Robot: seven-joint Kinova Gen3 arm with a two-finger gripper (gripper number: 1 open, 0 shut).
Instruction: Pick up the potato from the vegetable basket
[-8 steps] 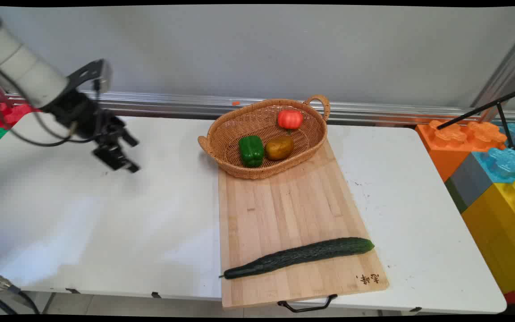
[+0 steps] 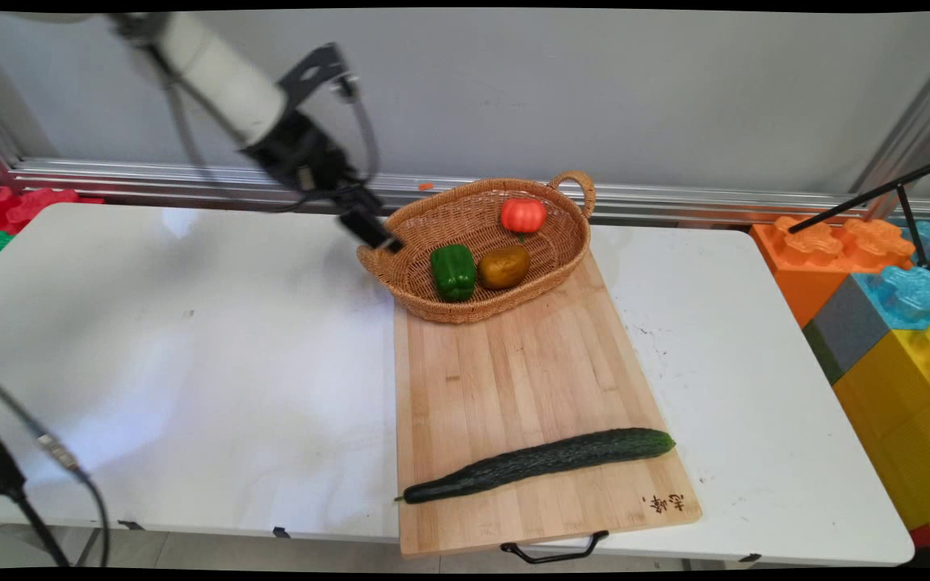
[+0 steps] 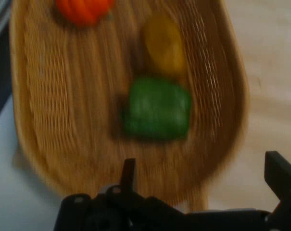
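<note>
- Black gripper (image 2: pixel 372 230) hovers at the wicker basket's (image 2: pixel 408 278) left rim, jaws apart and empty.
- Just beyond the jaws lies a green bell pepper (image 3: pixel 157 108), then a brownish potato (image 3: pixel 164 48) and an orange-red tomato (image 3: pixel 82 9).
- Cucumber (image 2: pixel 538 464) rests well apart on the wooden cutting board (image 2: pixel 513 379), atop the white tabletop (image 2: pixel 190 363).

**White surface, grey wall, toy blocks at right**

White surface (image 2: pixel 190 363), scuffed near its right side. Plain grey wall (image 2: pixel 594 89) behind, aluminium rail (image 2: pixel 715 202) along its base. Big plastic blocks (image 2: pixel 893 323) stacked right: orange, blue, grey, yellow. Red and green blocks (image 2: pixel 5 214) far left. Black tripod legs (image 2: pixel 885 194) upper right. Even light, soft shadows.
</note>
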